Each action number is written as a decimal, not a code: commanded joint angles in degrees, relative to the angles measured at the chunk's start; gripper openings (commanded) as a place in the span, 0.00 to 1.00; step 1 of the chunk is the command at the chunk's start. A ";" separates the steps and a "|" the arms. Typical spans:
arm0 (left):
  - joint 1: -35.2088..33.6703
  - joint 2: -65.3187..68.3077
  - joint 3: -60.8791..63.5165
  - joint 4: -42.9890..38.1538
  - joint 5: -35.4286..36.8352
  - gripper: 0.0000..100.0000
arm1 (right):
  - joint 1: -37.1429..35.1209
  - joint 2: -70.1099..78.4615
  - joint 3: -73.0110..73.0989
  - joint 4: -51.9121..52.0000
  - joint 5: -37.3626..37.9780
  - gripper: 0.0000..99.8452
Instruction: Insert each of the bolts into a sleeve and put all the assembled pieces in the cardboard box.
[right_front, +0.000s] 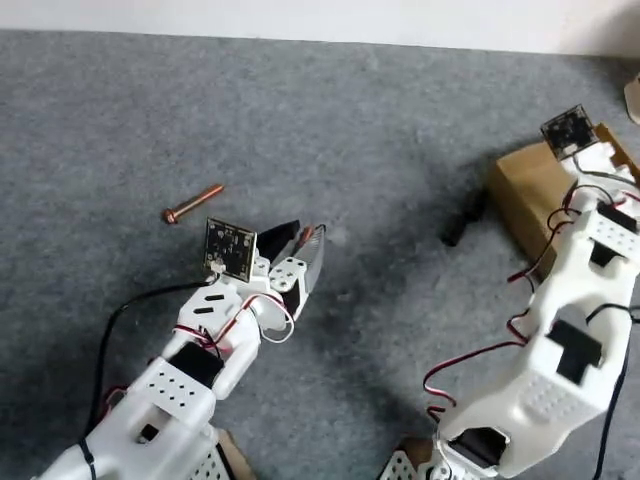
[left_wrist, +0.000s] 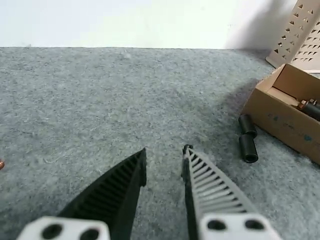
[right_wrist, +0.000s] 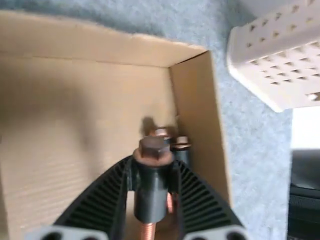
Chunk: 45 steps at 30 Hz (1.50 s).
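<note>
My right gripper (right_wrist: 152, 165) is shut on an assembled piece (right_wrist: 151, 195), a black sleeve with a copper bolt through it, held above the open cardboard box (right_wrist: 75, 130). Two more assembled pieces (right_wrist: 172, 142) lie in the box's far corner. My left gripper (left_wrist: 165, 154) stands open over the grey carpet, with nothing between its fingers. One loose copper bolt (right_front: 193, 203) lies on the carpet to the left of the left gripper (right_front: 305, 250). Two short black sleeves (left_wrist: 247, 139) lie end to end just beside the box (left_wrist: 280, 117).
A white perforated crate (right_wrist: 280, 55) stands just beyond the box. The right arm (right_front: 570, 300) rises along the right edge of the carpet. Open grey carpet (right_front: 350, 130) stretches between the two arms and toward the back.
</note>
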 joint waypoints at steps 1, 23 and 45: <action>0.75 -0.13 -0.40 0.00 -0.26 0.12 | 0.57 1.54 -4.70 -2.15 2.99 0.00; 0.75 -0.13 -0.40 0.00 -0.26 0.12 | 5.58 15.69 -19.03 -1.80 2.20 0.11; 0.57 -0.13 -0.40 0.00 -0.26 0.12 | -2.95 15.69 -46.20 39.96 -38.33 0.16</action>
